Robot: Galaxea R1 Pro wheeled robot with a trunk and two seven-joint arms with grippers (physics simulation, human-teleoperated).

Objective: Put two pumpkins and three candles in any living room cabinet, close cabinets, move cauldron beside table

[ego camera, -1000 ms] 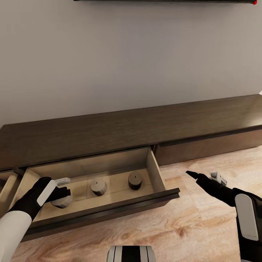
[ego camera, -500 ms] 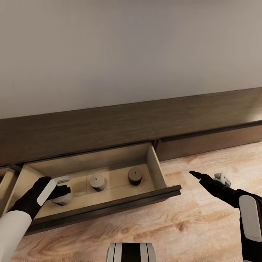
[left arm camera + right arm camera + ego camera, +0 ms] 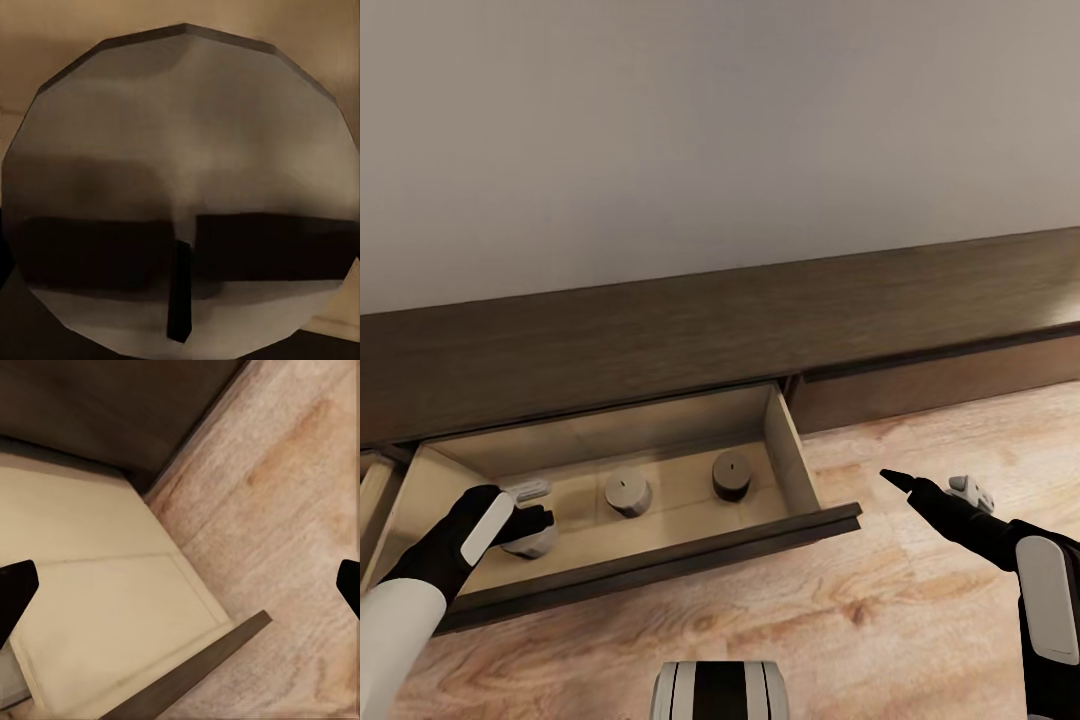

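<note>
Candles: our left gripper (image 3: 532, 522) clasps one candle (image 3: 532, 541) inside the open cabinet (image 3: 660, 340) drawer (image 3: 788, 462); right gripper (image 3: 932, 487) spread, empty.

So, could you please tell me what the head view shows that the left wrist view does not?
Head view alone: the open drawer of the cabinet, two further candles, the wood floor, and the right end effector, open over it. Left wrist view alone: a close look at one candle's pale top and wick. Both: that leftmost candle, at the left end effector.
</note>
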